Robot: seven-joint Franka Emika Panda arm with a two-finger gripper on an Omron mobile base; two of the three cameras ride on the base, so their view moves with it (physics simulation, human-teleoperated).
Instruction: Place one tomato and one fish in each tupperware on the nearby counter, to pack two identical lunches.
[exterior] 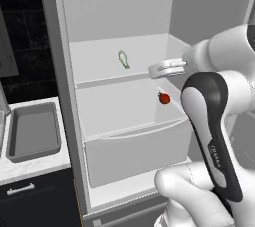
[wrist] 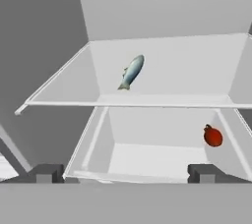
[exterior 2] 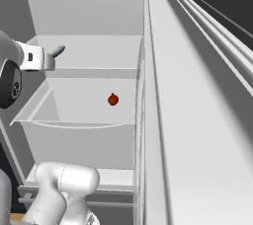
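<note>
Fish (wrist: 131,71) lies beyond open gripper (wrist: 123,173), seemingly apart.

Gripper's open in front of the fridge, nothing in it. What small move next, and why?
Probably ease the open gripper forward and slightly up toward the fish on the upper shelf. It lies nearly straight ahead in the hand view, while the tomato sits lower right, and the tupperware on the counter looks unfilled.

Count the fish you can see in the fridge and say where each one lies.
1. The fish lies on the upper fridge shelf, above the tomato. Others may be hidden.
</note>
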